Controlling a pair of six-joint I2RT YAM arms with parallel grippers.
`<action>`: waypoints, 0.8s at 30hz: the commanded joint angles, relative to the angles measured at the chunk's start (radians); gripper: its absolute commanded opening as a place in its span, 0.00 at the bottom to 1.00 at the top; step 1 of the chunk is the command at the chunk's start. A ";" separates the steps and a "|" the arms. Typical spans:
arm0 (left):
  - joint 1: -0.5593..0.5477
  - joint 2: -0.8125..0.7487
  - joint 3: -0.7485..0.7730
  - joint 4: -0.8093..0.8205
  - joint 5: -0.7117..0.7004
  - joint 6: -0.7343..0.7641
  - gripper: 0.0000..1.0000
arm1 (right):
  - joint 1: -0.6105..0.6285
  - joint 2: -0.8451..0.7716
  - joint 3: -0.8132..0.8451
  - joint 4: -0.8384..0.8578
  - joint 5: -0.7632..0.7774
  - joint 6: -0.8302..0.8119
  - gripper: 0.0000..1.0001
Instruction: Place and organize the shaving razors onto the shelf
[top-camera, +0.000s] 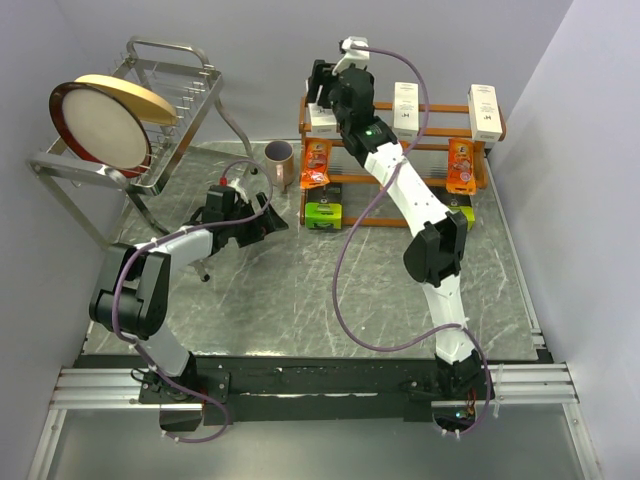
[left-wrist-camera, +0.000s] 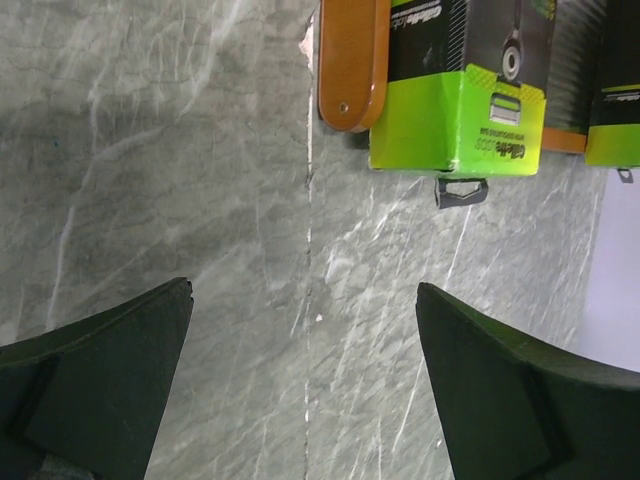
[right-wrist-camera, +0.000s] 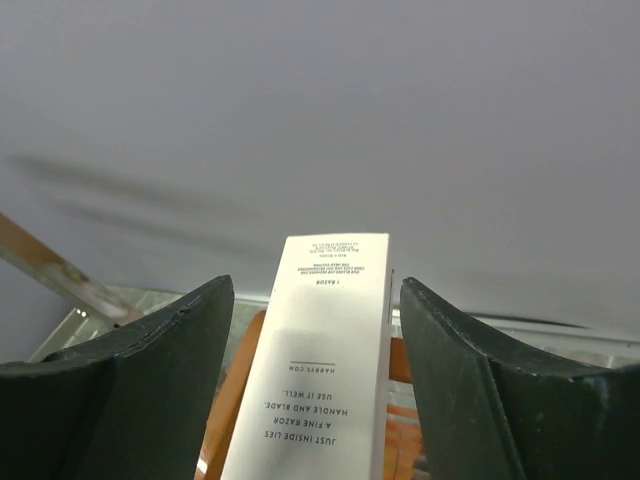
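The orange-brown shelf stands at the back of the table. White razor boxes stand on its top rail, one in the middle and one at the right. Orange packets hang on the middle tier. A lime-green pack sits at the bottom left. My right gripper is open at the shelf's top left, straddling a third white box with a gap on each side. My left gripper is open and empty low over the table. It faces the green pack and the shelf's end post.
A mauve mug stands just left of the shelf. A silver wire rack holding a round plate fills the back left. Walls close in on the left, back and right. A second green pack shows at the right edge.
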 joint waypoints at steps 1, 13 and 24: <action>0.003 0.008 0.049 0.042 0.017 -0.014 1.00 | -0.001 -0.115 -0.002 0.092 0.058 -0.027 0.66; 0.002 0.010 0.048 0.045 0.023 -0.025 0.99 | -0.050 -0.249 -0.215 -0.013 0.013 -0.092 0.00; 0.003 -0.003 0.040 0.039 0.014 -0.019 0.99 | -0.034 -0.230 -0.260 -0.058 -0.039 -0.090 0.00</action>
